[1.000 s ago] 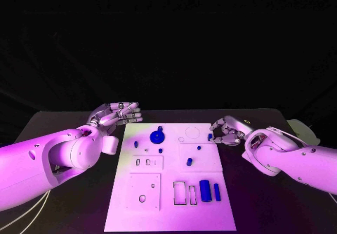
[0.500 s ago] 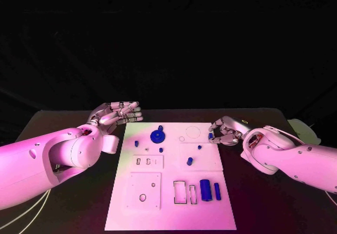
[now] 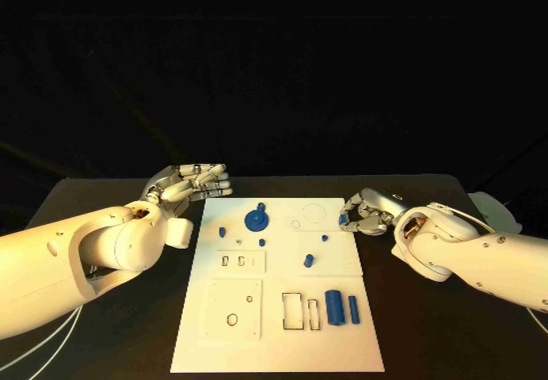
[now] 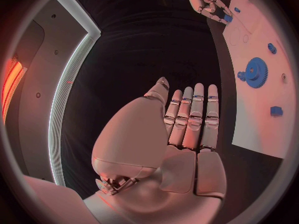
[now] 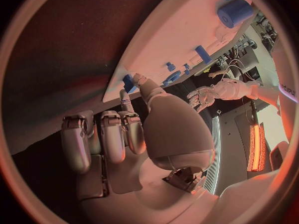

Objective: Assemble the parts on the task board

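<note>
Since a second ago my right robot hand (image 3: 367, 214) has barely moved; it stays at the task board's (image 3: 279, 332) far right edge, and the parts have not shifted. A small blue part (image 3: 341, 219) is pinched between the thumb and a finger of my right robot hand, right at that edge. My left robot hand (image 3: 188, 187) still hovers over the dark worktop (image 3: 103, 198) just off the board's far left corner, released, fingers straight and side by side, holding nothing. The blue gear (image 3: 258, 220) stands on the board's far half, between my two robot hands. A blue cylinder (image 3: 333, 307) lies on the near half, well apart from both.
</note>
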Available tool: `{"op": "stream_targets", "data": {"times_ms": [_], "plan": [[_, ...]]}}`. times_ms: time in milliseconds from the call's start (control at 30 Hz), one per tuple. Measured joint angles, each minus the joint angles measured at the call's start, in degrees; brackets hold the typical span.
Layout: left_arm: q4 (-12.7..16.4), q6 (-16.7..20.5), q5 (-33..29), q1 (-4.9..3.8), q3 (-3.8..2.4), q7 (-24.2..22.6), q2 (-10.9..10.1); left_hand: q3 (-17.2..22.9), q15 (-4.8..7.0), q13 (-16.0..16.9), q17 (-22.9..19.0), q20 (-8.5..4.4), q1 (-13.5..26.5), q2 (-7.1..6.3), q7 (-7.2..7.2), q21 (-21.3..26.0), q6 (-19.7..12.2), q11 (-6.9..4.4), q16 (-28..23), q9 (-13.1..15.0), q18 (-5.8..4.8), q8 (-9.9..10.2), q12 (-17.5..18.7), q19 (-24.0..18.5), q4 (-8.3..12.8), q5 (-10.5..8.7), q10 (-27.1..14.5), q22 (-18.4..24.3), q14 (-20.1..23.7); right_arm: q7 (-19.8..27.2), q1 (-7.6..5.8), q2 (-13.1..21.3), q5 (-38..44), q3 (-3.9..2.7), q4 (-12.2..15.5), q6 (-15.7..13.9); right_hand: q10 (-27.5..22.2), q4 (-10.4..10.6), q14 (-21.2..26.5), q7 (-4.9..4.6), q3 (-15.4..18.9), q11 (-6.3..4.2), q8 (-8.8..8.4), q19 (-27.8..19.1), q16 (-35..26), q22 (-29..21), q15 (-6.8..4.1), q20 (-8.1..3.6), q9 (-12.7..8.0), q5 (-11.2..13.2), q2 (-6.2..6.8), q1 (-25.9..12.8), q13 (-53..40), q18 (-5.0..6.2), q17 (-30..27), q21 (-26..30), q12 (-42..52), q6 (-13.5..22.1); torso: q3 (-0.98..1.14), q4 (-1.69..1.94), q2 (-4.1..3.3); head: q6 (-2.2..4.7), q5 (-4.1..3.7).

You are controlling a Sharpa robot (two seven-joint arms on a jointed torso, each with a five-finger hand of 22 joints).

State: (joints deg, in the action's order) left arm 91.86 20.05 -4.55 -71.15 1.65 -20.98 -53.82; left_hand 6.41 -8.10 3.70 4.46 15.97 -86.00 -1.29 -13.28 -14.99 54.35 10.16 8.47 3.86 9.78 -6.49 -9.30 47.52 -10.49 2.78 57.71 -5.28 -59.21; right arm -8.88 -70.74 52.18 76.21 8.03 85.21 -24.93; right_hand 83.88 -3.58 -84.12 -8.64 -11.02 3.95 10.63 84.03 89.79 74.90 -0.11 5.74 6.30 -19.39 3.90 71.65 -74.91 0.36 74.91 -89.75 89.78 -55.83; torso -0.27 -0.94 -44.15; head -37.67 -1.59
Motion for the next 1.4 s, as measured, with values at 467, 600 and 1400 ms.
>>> {"op": "stream_targets", "data": {"times_ms": [467, 600, 1400], "plan": [[0.0, 0.0, 0.0, 0.00, 0.00, 0.0, -0.1, 0.0, 0.00, 0.0, 0.0, 0.00, 0.0, 0.00, 0.00, 0.0, 0.0, 0.00, 0.0, 0.0, 0.00, 0.0, 0.0, 0.0, 0.0, 0.00, 0.0, 0.0, 0.0, -0.1, 0.06, -0.5, -0.4, -0.01, -0.6, 0.2, 0.2, 0.4, 0.0, 0.74, -0.8, -0.21, -0.01, 0.0, 0.0, 0.0, 0.00, 0.00, 0.1, 0.6, -1.03, 0.4, 0.0, 0.00, 0.0, 0.0, 0.0, -1.8, 0.04, -0.03, 0.01, -0.25, 0.12], [0.0, 0.0, 0.0, 0.00, 0.00, 0.1, -0.1, 0.0, 0.00, 0.0, 0.0, 0.00, 0.0, 0.00, 0.01, 0.0, 0.0, 0.00, 0.0, 0.0, 0.00, 0.0, 0.0, 0.0, 0.0, 0.00, 0.0, 0.0, 0.0, -0.1, 0.09, -0.5, -0.4, -0.01, -0.7, 0.1, 0.0, 0.5, 0.2, 1.06, -1.2, -0.43, 0.21, 0.0, 0.0, 0.0, -0.21, 0.00, 0.2, 0.6, -1.75, 0.3, 0.0, 0.00, 0.0, 0.0, 0.0, -2.7, 0.04, -0.02, 0.01, -0.33, 0.04], [-1.2, 0.0, 0.0, 0.16, 0.01, 0.1, 0.5, 0.0, 0.00, 0.0, 0.0, 0.00, 0.0, 0.00, 0.01, 0.2, 0.0, 0.00, -0.2, 0.0, 0.00, 0.2, 0.3, 0.0, 0.0, 0.00, 0.0, 0.1, 0.0, -1.5, -1.21, -0.5, 0.3, -0.72, 7.6, -4.5, 0.0, 2.2, 0.2, 2.30, -1.4, -1.65, -0.06, 0.0, 0.0, 0.0, -1.45, -0.84, 1.1, 0.5, -2.74, -1.0, 0.0, 0.00, 0.0, 0.0, 0.0, -5.8, -0.10, 0.00, 0.65, -0.41, 0.52]]}}
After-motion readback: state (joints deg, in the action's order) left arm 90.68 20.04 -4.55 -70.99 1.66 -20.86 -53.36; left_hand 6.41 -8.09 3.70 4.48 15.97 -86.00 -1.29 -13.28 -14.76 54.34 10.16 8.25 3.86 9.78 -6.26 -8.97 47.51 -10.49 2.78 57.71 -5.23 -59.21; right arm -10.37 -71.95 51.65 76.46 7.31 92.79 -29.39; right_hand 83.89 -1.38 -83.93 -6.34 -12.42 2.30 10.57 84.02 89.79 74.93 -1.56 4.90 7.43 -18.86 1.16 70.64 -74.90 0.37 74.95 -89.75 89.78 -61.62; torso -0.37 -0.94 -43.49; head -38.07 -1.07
